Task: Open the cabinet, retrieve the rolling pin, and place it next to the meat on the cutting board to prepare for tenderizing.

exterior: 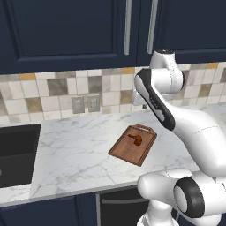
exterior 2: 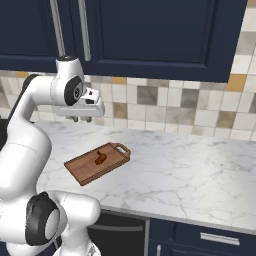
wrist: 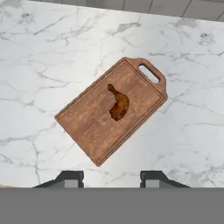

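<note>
The meat lies near the middle of the cutting board, which sits at a slant on the marble counter, handle end toward the tiled wall. Above, both cabinet doors are closed. My gripper hangs over the board's near edge, fingers parted and holding nothing.

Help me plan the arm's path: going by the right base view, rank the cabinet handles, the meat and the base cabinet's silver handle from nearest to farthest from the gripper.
1. Cabinet handles, just above the gripper.
2. Meat, below it on the cutting board.
3. Base cabinet's silver handle, far lower right.
</note>
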